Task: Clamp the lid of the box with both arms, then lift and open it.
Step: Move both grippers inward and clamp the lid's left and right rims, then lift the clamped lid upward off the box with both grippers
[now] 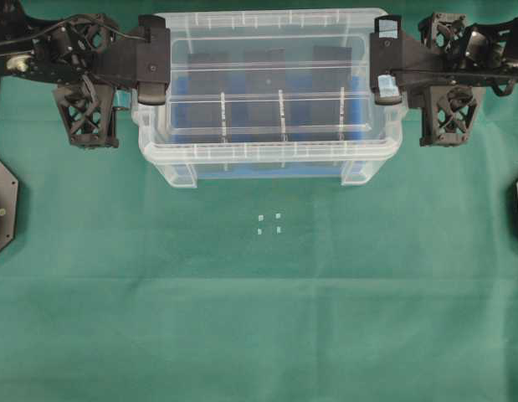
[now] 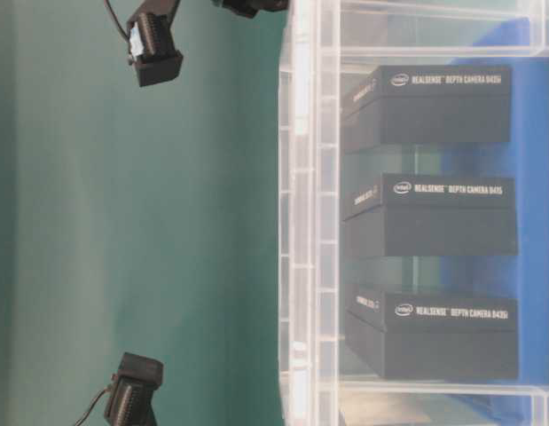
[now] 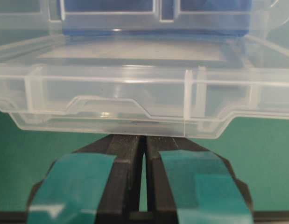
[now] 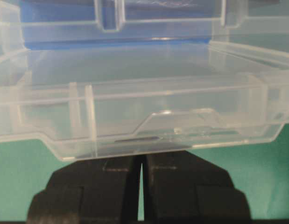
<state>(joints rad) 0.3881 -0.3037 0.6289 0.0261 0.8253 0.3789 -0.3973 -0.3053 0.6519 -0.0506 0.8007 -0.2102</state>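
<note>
Closed at the lid's opposite short edges, both end effectors sit just under its rim.

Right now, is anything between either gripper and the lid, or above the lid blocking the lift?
Nothing visible. The left gripper and right gripper are each closed just under the rim at an end of the lid. No object shows over it.

Two black robot arms are showing lattice-framed wrists; the left black pointed claw [image 3: 144, 186] is wearing teal tape pads, the right black claw [image 4: 140, 186] is showing bare black.
</note>
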